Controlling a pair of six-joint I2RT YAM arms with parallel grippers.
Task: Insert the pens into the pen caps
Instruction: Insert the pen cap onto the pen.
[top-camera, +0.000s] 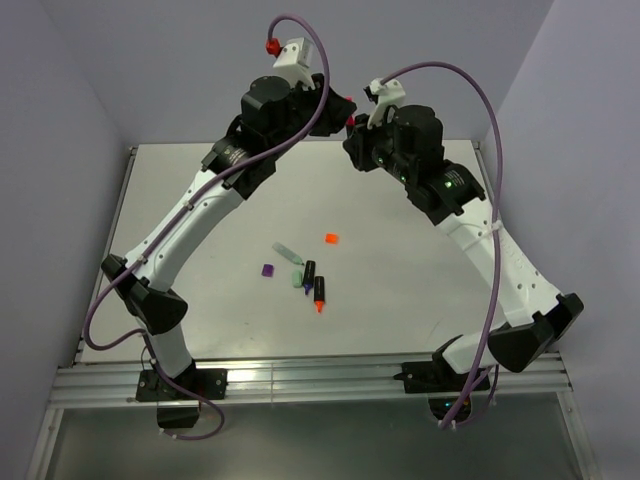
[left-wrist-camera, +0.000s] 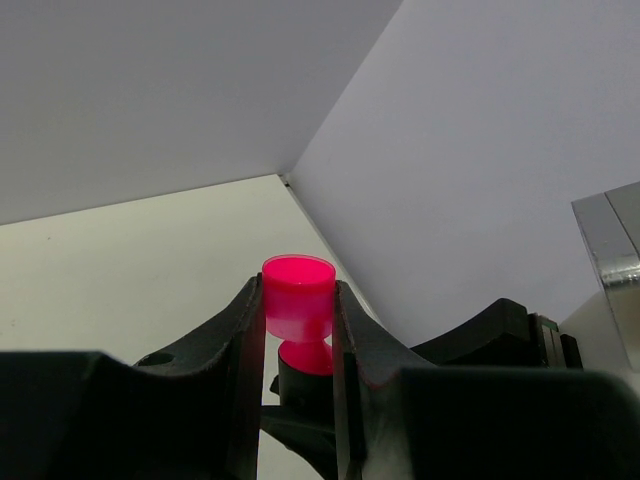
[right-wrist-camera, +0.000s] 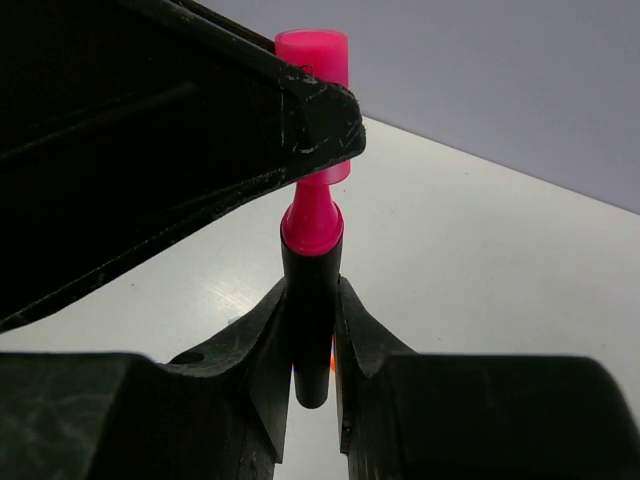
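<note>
Our left gripper (left-wrist-camera: 298, 308) pinches the pink cap (left-wrist-camera: 298, 285); our right gripper (right-wrist-camera: 312, 298) pinches the pink pen (right-wrist-camera: 312, 245), its tip at the cap's mouth.

Black left tool (left-wrist-camera: 298, 288), hot pink cap (left-wrist-camera: 298, 300) between its fingers. Black right tool (right-wrist-camera: 312, 295), in it pen (right-wrist-camera: 312, 340): black barrel, pink tip. Below both tools, pale grey surface (top-camera: 420, 290) with orange cap (top-camera: 332, 238), purple cap (top-camera: 267, 270), orange-tipped black pen (top-camera: 320, 293).

Both arms raised, elbows out, wrists converging nose to nose. Left gripper (left-wrist-camera: 298, 294) clamped on pink cap (left-wrist-camera: 298, 280). Right gripper (right-wrist-camera: 312, 296) clamped on pink pen (right-wrist-camera: 311, 350).
</note>
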